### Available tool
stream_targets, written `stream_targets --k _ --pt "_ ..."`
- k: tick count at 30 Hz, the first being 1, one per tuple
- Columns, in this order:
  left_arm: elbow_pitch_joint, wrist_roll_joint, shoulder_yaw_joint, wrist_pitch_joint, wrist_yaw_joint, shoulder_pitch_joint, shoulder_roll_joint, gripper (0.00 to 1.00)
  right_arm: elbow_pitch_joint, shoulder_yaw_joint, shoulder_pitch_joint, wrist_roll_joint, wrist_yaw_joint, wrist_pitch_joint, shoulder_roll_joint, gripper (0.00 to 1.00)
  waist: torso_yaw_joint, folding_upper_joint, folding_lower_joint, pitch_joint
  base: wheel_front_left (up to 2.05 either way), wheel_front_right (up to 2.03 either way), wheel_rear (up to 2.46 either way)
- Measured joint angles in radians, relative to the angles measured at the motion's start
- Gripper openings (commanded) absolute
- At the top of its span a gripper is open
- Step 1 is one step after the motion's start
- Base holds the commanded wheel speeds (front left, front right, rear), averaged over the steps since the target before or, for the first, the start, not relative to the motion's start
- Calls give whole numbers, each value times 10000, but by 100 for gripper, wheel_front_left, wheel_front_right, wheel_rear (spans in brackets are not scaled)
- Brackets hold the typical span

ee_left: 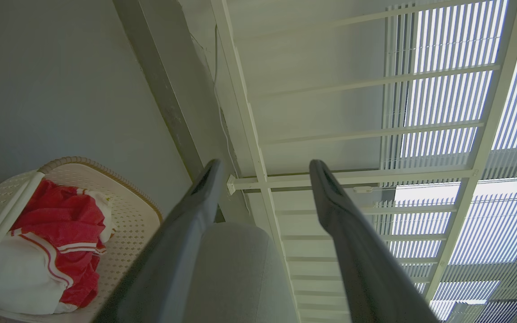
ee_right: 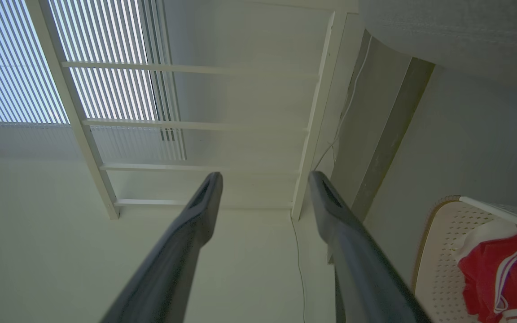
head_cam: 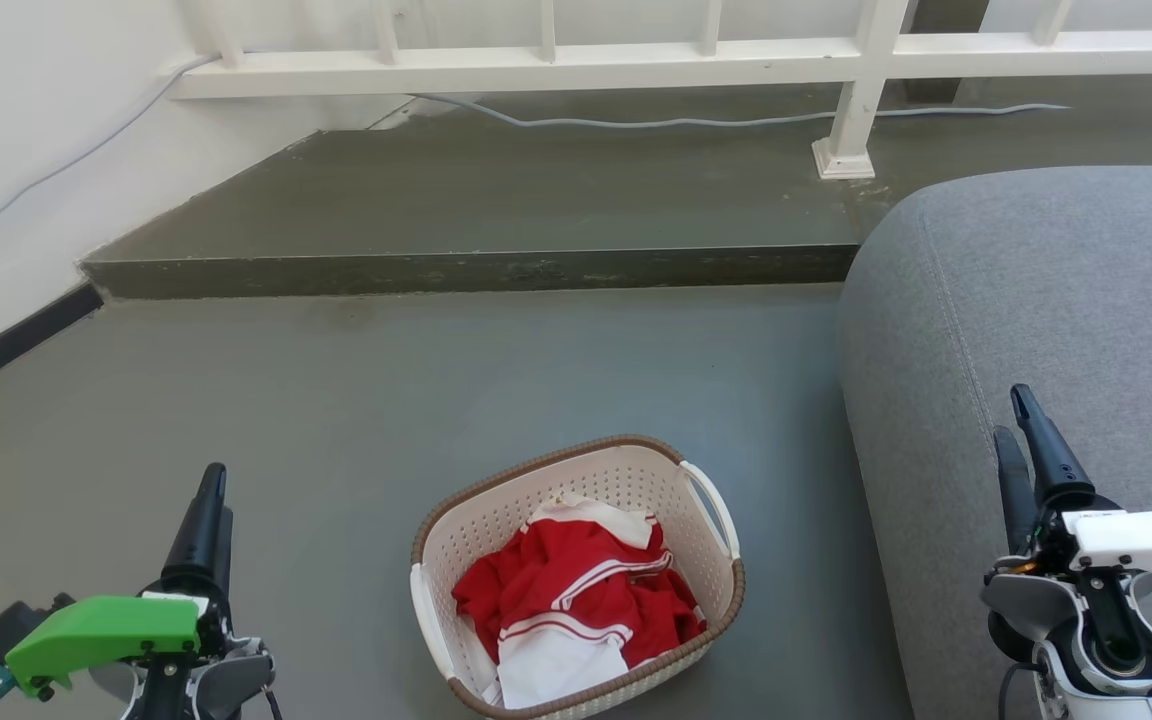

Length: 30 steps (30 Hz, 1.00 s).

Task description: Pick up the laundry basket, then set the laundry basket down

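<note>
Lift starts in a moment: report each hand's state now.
Left hand: open, holding nothing.
Right hand: open, holding nothing.

i see a cream-white perforated plastic basket (head_cam: 481, 530), smooth with a slight sheen, its brown rim (head_cam: 546, 462) moulded to look woven. the red and white cloth (head_cam: 576, 590) inside looks soft and crumpled. to the right, a grey sofa (head_cam: 1036, 290) in matt, finely woven fabric. the grey floor (head_cam: 436, 380) is matt and faintly mottled.
</note>
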Motion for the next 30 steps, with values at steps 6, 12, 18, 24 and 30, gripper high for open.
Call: stream_targets --k 6,12,18,24,30 --pt "-117 621 -201 -182 0 -8 125 100 -73 351 -3 -587 0 -209 -186 100 1 0 0 13 0 0 0" --pt "-142 1361 -428 -384 0 -21 288 100 -144 807 -16 -1430 2 -428 -410 100 -6 0 0 28 0 0 0" --pt "-318 2525 -384 -589 0 -68 313 100 -171 1160 -55 -2318 4 -673 -602 100 -21 0 0 49 0 0 0" --pt "-516 3595 -407 -796 0 -104 316 100 -198 1340 -142 -3160 0 -861 -713 100 -47 0 0 70 0 0 0" --pt "-625 4654 -564 -1026 50 -104 318 100 -403 1459 -301 -4257 -100 -1101 -798 100 -81 0 0 92 0 0 0"
